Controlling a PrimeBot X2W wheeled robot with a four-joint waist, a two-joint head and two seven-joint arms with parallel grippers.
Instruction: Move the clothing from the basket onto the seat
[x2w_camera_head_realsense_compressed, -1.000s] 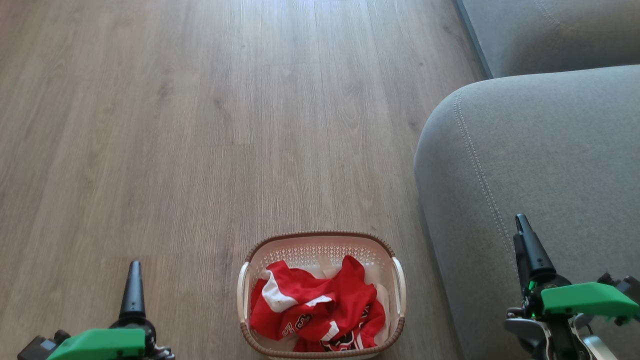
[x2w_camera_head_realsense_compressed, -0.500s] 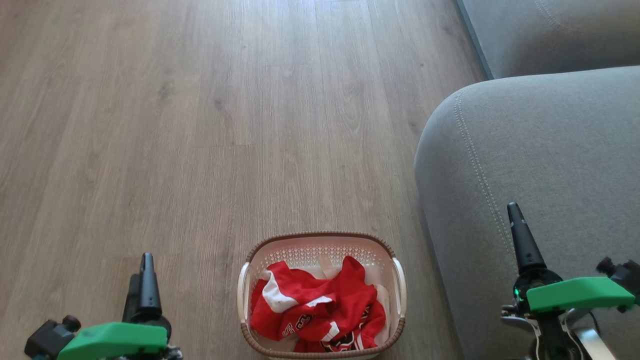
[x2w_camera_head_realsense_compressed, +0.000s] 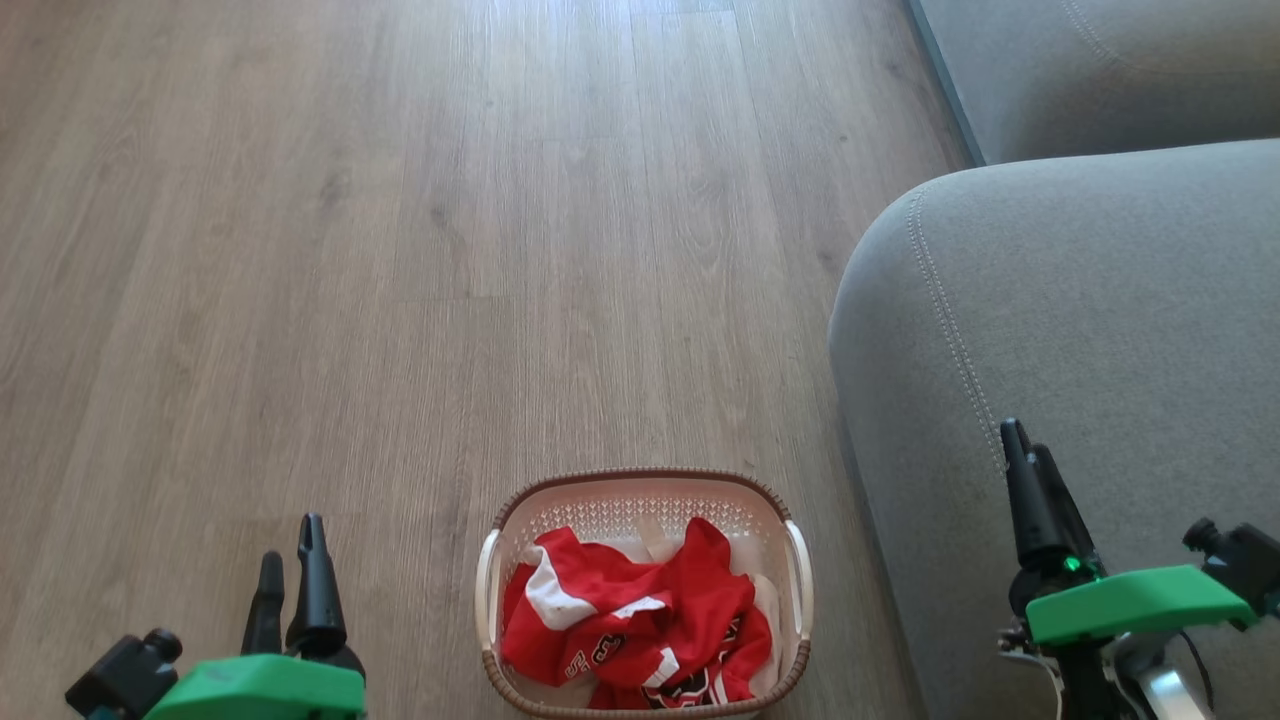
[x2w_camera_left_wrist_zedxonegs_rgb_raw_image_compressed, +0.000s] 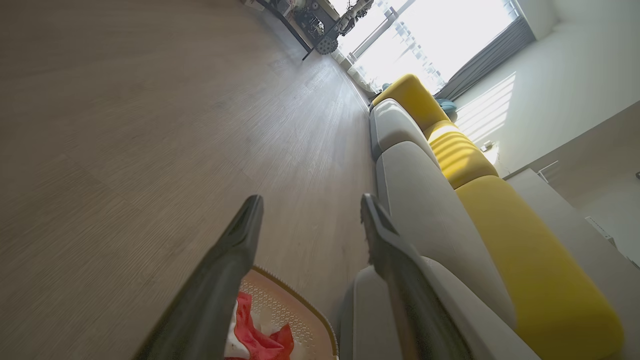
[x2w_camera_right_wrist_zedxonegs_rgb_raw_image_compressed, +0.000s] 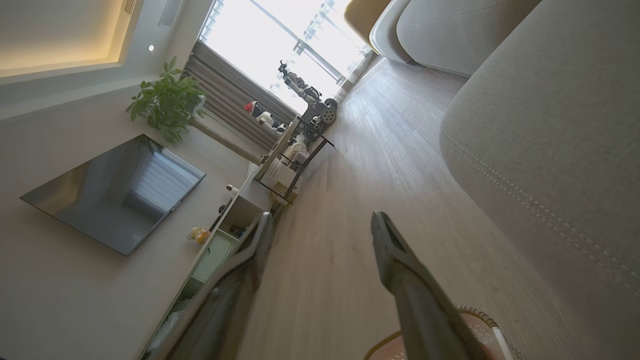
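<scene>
The basket (x2w_camera_head_realsense_compressed: 640, 478) stands on the wooden floor at the bottom centre of the head view, its brown rim facing up. Inside it the clothing (x2w_camera_head_realsense_compressed: 640, 630) lies crumpled, red with white trim and some lettering. Just right of the basket rises the grey seat (x2w_camera_head_realsense_compressed: 1100, 320) with its double stitching line. My left gripper (x2w_camera_head_realsense_compressed: 291, 545) hangs open over bare floor left of the basket. My right gripper (x2w_camera_head_realsense_compressed: 1028, 442) is open above the seat's near edge. The left wrist view has the left gripper (x2w_camera_left_wrist_zedxonegs_rgb_raw_image_compressed: 311, 200) open, with the basket (x2w_camera_left_wrist_zedxonegs_rgb_raw_image_compressed: 295, 307) and clothing (x2w_camera_left_wrist_zedxonegs_rgb_raw_image_compressed: 255, 337) below. The right gripper (x2w_camera_right_wrist_zedxonegs_rgb_raw_image_compressed: 322, 217) is open beside the seat (x2w_camera_right_wrist_zedxonegs_rgb_raw_image_compressed: 550, 125).
A second grey cushion (x2w_camera_head_realsense_compressed: 1100, 70) lies beyond the seat at the upper right. Yellow backrests (x2w_camera_left_wrist_zedxonegs_rgb_raw_image_compressed: 525, 260) run along the sofa. Across the wooden floor (x2w_camera_head_realsense_compressed: 400, 250) stand a low cabinet with a wall screen (x2w_camera_right_wrist_zedxonegs_rgb_raw_image_compressed: 115, 195), a plant (x2w_camera_right_wrist_zedxonegs_rgb_raw_image_compressed: 167, 105) and a bright window.
The left gripper has risen and turned, so both its fingers now show. The right gripper has drifted slightly left and turned. The camera has tilted a little. Both grippers stay open.
</scene>
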